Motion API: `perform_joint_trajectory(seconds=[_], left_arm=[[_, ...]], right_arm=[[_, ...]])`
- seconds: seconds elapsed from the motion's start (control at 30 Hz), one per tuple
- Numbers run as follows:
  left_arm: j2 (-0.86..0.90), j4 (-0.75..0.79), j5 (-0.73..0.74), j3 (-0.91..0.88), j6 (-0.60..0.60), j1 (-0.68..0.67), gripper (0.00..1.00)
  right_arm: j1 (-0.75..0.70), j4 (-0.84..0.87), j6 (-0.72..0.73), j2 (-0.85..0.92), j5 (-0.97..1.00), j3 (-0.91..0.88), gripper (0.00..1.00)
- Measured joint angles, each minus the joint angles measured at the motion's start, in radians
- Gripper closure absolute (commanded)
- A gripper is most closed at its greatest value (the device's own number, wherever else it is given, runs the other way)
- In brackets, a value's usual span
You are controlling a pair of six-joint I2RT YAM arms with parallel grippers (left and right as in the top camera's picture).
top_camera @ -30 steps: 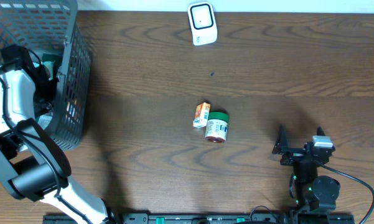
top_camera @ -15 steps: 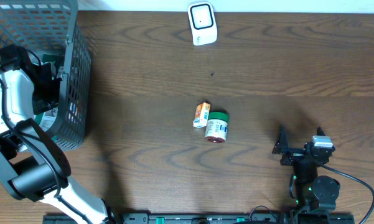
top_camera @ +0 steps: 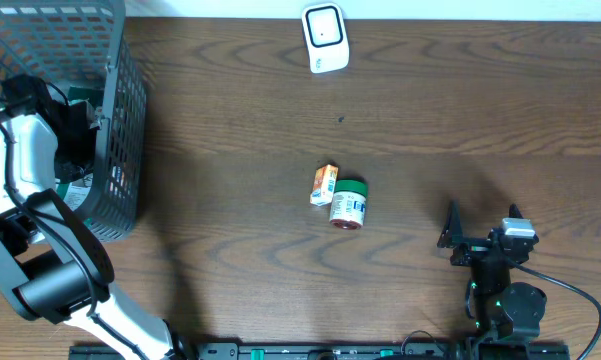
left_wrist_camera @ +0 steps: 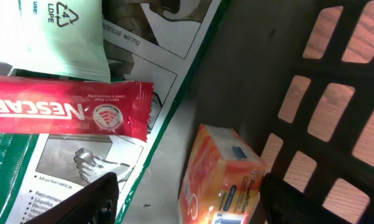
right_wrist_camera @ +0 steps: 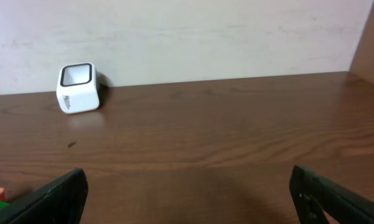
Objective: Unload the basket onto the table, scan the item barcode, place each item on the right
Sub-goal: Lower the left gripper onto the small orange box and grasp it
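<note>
Left arm (top_camera: 25,150) is barely shifting, still reaching down into the basket (top_camera: 120,120). Left jaws are standing apart on either side of the orange box (left_wrist_camera: 221,168), which is lying by the basket wall near a red sachet (left_wrist_camera: 68,112). Right jaws are hanging wide apart, facing the scanner (right_wrist_camera: 79,87) across the tabletop (right_wrist_camera: 236,137).
</note>
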Motion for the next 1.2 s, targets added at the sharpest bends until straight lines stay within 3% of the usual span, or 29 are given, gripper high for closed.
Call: perform_joint_trajectory(seconds=[0.4,0.6,0.73,0.83,0.87,1.03,1.2], left_arm=[[0.0,0.033,0.001,-0.034,-0.002,0.0,0.35],[0.001,0.064,0.004,-0.073,-0.024,0.0,0.65],[0.001,0.071,0.003,-0.073,-0.042,0.0,0.79],[0.002,0.065,0.003,-0.068,-0.062,0.0,0.81],[0.002,0.061,0.003,-0.063,-0.064,0.0,0.86],[-0.025,0.06,0.0,-0.03,-0.095,0.0,0.88],[-0.167,0.064,-0.038,0.001,-0.167,0.009,0.87]], right_arm=[[0.0,0.0,0.0,0.0,0.0,0.0,0.01],[0.0,0.0,0.0,0.0,0.0,0.0,0.01],[0.0,0.0,0.0,0.0,0.0,0.0,0.01],[0.0,0.0,0.0,0.0,0.0,0.0,0.01],[0.0,0.0,0.0,0.0,0.0,0.0,0.01],[0.0,0.0,0.0,0.0,0.0,0.0,0.01],[0.0,0.0,0.0,0.0,0.0,0.0,0.01]])
